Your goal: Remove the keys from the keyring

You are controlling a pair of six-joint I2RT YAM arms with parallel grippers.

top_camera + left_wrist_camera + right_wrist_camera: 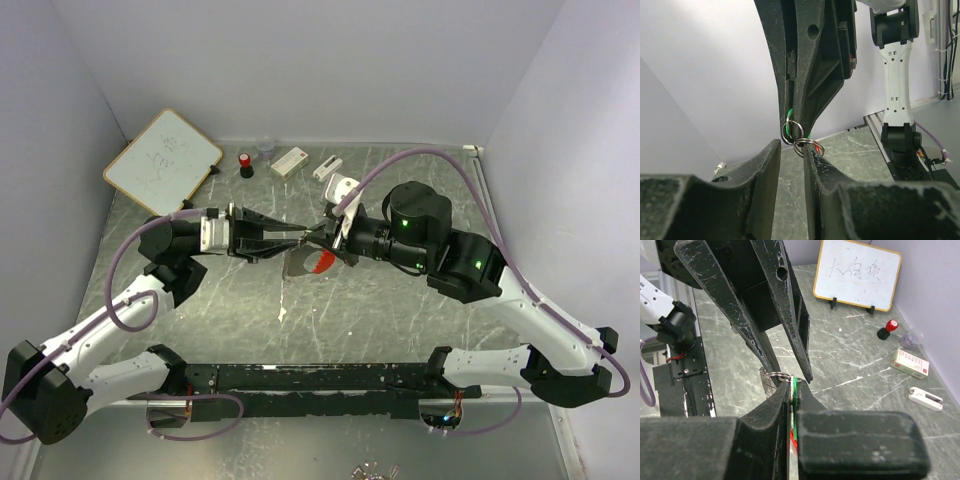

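My two grippers meet tip to tip above the middle of the table. My right gripper [332,240] [796,388] is shut on the green key [795,390], with a sliver of green also in the left wrist view [789,116]. The silvery keyring [771,375] [809,146] sticks out at its tips. The red key [318,263] hangs below it. My left gripper [303,237] [791,146] is open by a narrow gap. The keyring sits between its fingertips, which are closing on it.
A small whiteboard [163,160] stands at the back left. A red-and-black cylinder [245,165], a clear cup [265,148] and two white blocks [289,161] [327,168] line the back wall. White walls close in on both sides.
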